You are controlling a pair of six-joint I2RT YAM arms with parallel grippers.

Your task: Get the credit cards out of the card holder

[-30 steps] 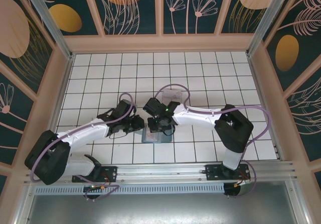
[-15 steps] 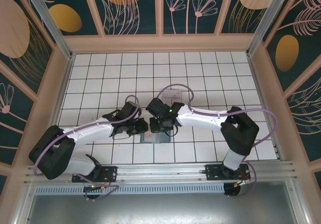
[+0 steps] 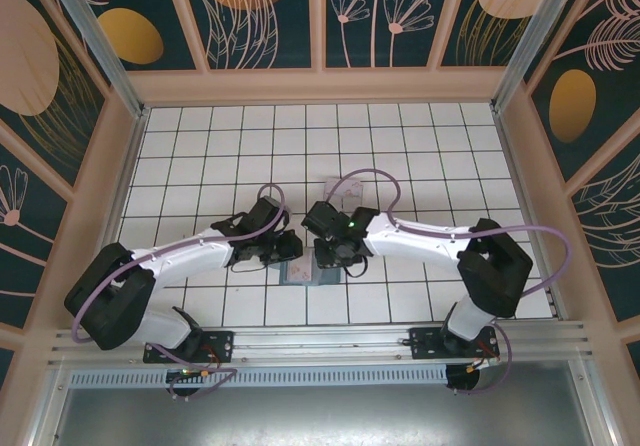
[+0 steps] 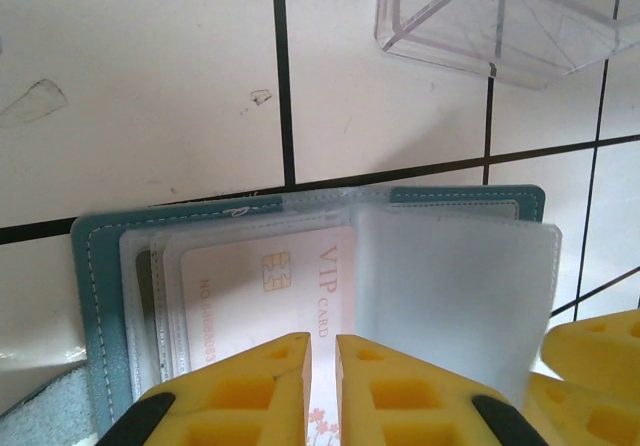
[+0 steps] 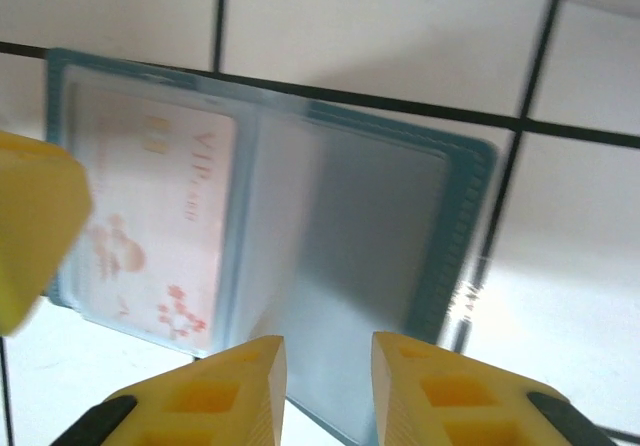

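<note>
The card holder (image 3: pixel 303 274) lies open on the tiled surface (image 3: pixel 200 156), seen from above between the left claw (image 3: pixel 288 249) and right claw (image 3: pixel 330 256), with bare tiles on every side.

Left wrist: its teal border frames a pale card (image 4: pixel 255 286) in a clear sleeve. The left claw (image 4: pixel 322 366) shows only a slit, and I cannot tell whether it nips anything. A clear tray (image 4: pixel 500 26) sits beyond the far edge.

Right wrist: the right claw (image 5: pixel 328 366) stands apart over the card holder's near edge.
</note>
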